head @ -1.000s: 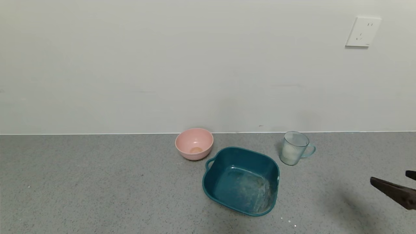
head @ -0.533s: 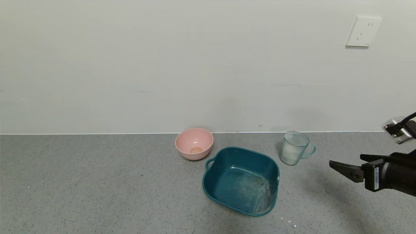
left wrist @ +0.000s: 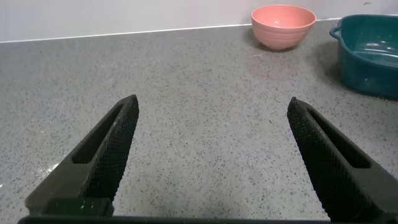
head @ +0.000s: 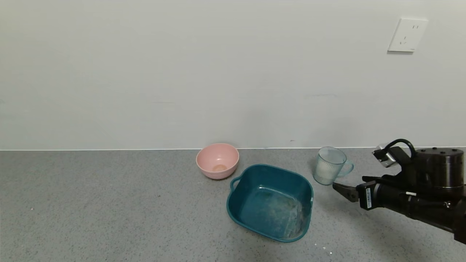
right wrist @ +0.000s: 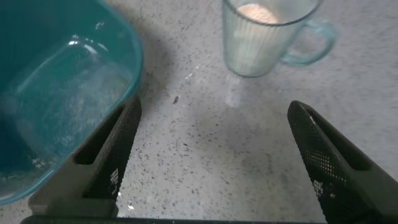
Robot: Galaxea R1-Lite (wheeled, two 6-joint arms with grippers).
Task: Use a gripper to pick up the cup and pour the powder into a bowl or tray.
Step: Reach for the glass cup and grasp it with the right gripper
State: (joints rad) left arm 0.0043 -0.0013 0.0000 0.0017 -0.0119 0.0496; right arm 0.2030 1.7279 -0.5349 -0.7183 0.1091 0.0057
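Note:
The pale blue-green ribbed cup [head: 329,165] stands upright near the wall, handle to the right, with off-white powder [head: 322,171] in its lower part. The dark teal tub [head: 271,202] sits just left of it, with a thin powder film on its floor. My right gripper [head: 348,183] is open and empty, low over the counter just right of and in front of the cup, not touching it. In the right wrist view the cup [right wrist: 264,34] lies ahead of the open gripper [right wrist: 213,106], with the tub [right wrist: 62,81] beside one finger. My left gripper [left wrist: 213,102] is open and empty.
A small pink bowl [head: 217,160] stands by the wall left of the tub; it also shows in the left wrist view [left wrist: 283,25], as does the tub [left wrist: 373,56]. A few white specks [head: 326,249] lie on the grey counter [head: 109,203]. A wall socket [head: 407,35] is at upper right.
My right arm has come in from the right edge and moved left toward the cup, its fingers open. The cup, tub and pink bowl have not moved.

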